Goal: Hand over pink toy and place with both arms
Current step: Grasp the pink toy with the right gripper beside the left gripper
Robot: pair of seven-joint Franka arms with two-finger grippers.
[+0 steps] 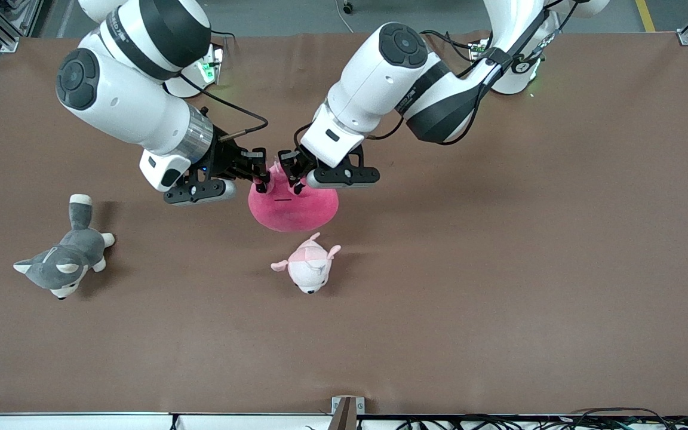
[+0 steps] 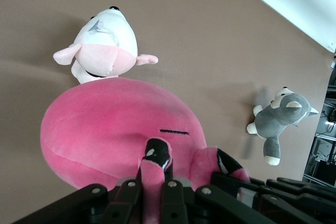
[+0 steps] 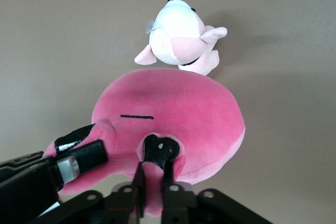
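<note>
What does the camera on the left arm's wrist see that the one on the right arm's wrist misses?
Only the left wrist view shows the grey-and-white husky plush lying on the table. Both wrist views show the right gripper up close, shut on a fold of the pink toy. Both show the pink toy, pinched by the left gripper too, and the small pale pink-and-white plush beside it.

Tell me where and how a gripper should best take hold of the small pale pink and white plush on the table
Probably straight down from above, pinching the pale pink-and-white plush across its narrow body just below the head. It lies flat on the table, ears and limbs splayed sideways, with open cloth around it, and sits nearer the front camera than the pink toy.
</note>
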